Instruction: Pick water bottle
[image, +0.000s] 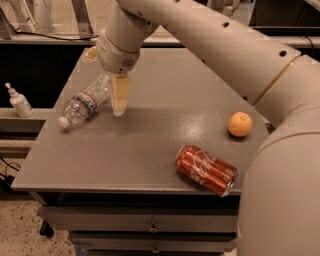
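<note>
Here, gripper (119, 103) just beside base of the lying water bottle (84, 103).

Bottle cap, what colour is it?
White cap on the bottle, shown in the camera view; the gripper is just right of the bottle.
</note>
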